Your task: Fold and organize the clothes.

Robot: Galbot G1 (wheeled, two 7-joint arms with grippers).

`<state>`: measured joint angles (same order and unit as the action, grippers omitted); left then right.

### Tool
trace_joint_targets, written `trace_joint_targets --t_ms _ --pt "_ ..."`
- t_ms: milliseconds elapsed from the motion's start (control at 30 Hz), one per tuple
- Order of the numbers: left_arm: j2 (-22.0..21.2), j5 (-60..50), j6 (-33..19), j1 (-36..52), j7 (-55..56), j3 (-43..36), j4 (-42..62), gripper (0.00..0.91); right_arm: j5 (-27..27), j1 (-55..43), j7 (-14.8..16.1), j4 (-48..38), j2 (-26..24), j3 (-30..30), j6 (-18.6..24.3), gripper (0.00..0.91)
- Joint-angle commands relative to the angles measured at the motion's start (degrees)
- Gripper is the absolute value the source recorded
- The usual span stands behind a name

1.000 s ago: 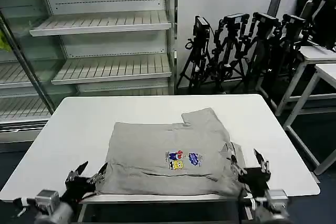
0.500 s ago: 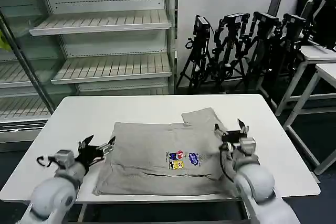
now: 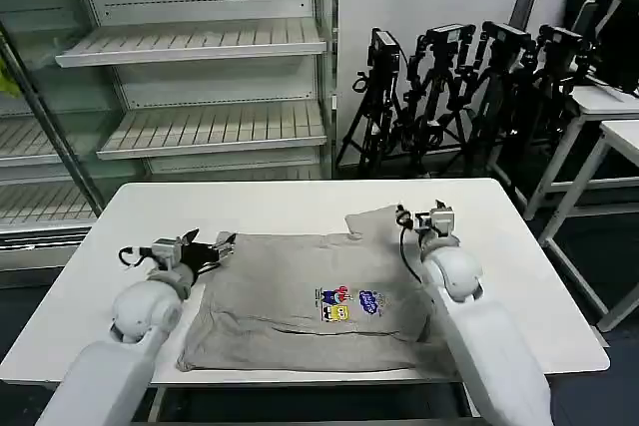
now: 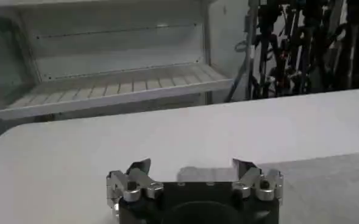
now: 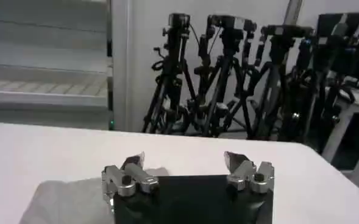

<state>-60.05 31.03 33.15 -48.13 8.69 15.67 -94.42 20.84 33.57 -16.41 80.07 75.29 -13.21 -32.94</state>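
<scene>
Lying flat on the white desk (image 3: 150, 216), the light grey T-shirt (image 3: 300, 291) occupies the centre of the surface toward the near edge, chest side up, with a small multicoloured printed graphic (image 3: 351, 304) right of its middle. One sleeve (image 3: 379, 218) projects from the far edge of the garment, on the right half.

The left end effector (image 3: 208, 244) is positioned at the far left corner of the T-shirt, well above the fabric edge and not touching it. In the left wrist view the left end effector (image 4: 192, 172) has its two fingers spread wide apart with nothing between them, bare desk (image 4: 167, 137) ahead of it and grey fabric (image 4: 331, 182) at one side.

The right end effector (image 3: 431, 214) is positioned at the far right of the garment, just beside the projecting sleeve. In the right wrist view the right end effector (image 5: 185, 164) is likewise fully spread and empty, with a fold of grey fabric (image 5: 63, 198) beneath and beside one finger.

Beyond the desk stand an empty shelving unit (image 3: 190, 47) on the left and a row of black tripods (image 3: 459, 97) on the right
</scene>
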Motion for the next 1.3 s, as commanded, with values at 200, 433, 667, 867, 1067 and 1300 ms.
trace_joint_targets --t_ms 200,433,667,867,1067,1300 --pt "-1.32 -1.28 0.06 7.97 -0.49 -6.34 11.45 0.625 1.21 -7.79 0.86 -15.78 4.64 1.3 -0.22 0.846" --pt "-1.19 -0.05 -0.01 7.12 -0.6 -6.28 11.77 0.02 7.95 -7.5 -0.4 -15.93 4.85 2.49 -0.38 0.0" --pt "-0.93 1.85 0.03 6.8 -0.5 -6.16 12.07 0.02 10.75 -7.66 -0.76 -16.58 4.98 3.57 -0.37 0.0" --pt "-0.62 2.79 0.02 6.6 -0.58 -5.81 11.09 0.02 10.79 -7.78 -0.44 -15.94 5.48 3.63 -0.23 0.0" --pt "-0.11 4.87 -0.07 5.62 -0.61 -4.4 8.09 0.02 10.79 -7.01 0.34 -11.52 5.13 3.56 2.25 0.0" --pt "2.2 6.26 -0.09 3.63 -0.9 -2.45 2.66 0.02 11.0 -5.37 0.81 -4.03 2.95 4.5 6.53 0.0"
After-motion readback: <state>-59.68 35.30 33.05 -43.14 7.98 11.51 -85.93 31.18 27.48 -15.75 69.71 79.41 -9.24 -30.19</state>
